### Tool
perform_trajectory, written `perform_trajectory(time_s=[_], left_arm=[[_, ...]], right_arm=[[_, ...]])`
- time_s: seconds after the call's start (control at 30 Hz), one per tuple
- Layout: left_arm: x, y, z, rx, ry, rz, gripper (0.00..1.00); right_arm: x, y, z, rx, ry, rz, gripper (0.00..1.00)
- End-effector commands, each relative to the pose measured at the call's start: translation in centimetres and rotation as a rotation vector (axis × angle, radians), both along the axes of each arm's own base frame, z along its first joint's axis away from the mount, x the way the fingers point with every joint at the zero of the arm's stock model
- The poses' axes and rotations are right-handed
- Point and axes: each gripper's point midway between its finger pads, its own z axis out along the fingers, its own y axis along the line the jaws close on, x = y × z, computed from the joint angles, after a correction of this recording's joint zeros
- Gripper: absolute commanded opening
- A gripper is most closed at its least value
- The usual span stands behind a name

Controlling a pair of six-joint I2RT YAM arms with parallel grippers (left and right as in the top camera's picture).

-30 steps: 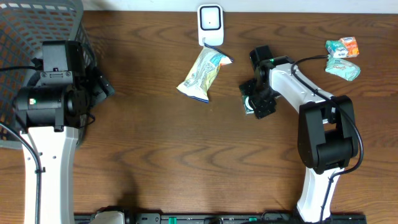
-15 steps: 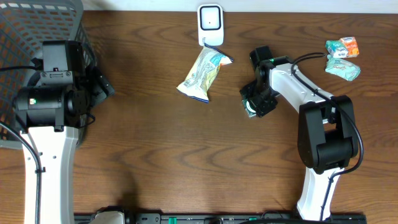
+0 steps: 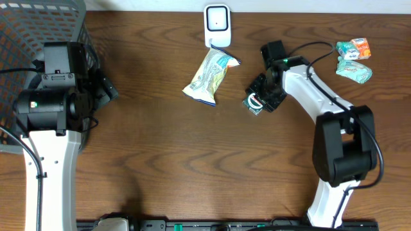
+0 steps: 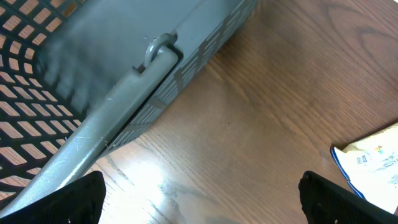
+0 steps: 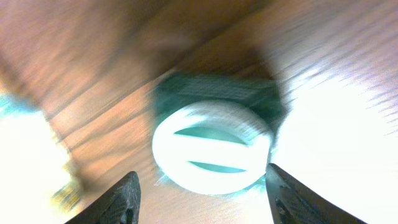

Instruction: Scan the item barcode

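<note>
Since barcode must face scanner, poised over item mid-table, near scanner, with right gripper fingers astride it; gripped or not, cannot tell through blur. Left gripper spread wide beside basket, clear of work.

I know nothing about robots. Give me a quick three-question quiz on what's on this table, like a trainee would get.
1. True or false: the left gripper is open, with nothing between its fingers, near the grey basket.
2. How many small packets lie at the table's far right corner?
3. What sits between the fingers of the right gripper?
A) the grey basket
B) a small round white-and-green item
C) one of the packets

Key: 1 true; 2 two; 3 B.
</note>
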Motion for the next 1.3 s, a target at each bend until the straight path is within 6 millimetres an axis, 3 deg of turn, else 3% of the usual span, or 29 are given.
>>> perform_trajectory(time_s=[0.0,0.07,0.23,0.3,0.4,0.67,0.8,1.03,1.27], left_arm=[[-0.1,0.4,-0.2,0.003,0.005,0.028,0.98],[-0.1,0.4,-0.2,0.003,0.005,0.028,0.98],[-0.1,0.4,-0.2,0.003,0.006,0.028,0.98],[-0.1,0.4,-0.2,0.003,0.005,0.028,0.98],[-0.1,0.4,-0.2,0.003,0.005,0.028,0.98],[-0.1,0.4,-0.2,0.003,0.005,0.028,0.98],[-0.1,0.4,-0.2,0.003,0.006,0.028,0.98],[-0.1,0.4,-0.2,0.003,0.006,0.028,0.98],[-0.1,0.4,-0.2,0.003,0.006,0.028,0.98]], right_arm=[[0.1,3.2,3.9,0.202,-0.078,0.127,0.58],[0.6,2.5,4.1,0.177,-0.102,0.124,0.58],[0.5,-0.9,2.6,-0.031,-0.09,0.082,0.94],[0.6,-1.3,2.2,-0.081,-0.094,0.082,0.99],[0.6,-1.5,0.7,-0.172,-0.085,0.098,0.99],[0.2,-0.6,-1.8,-0.198,-0.046,0.13,0.99],[0.3,-1.4,-2.2,-0.279,-0.053,0.132,0.99],[0.3,-1.0,-2.3,-0.261,-0.056,0.137,0.99],[-0.5,-1.0,-3.5,-0.249,-0.036,0.141,0.9]])
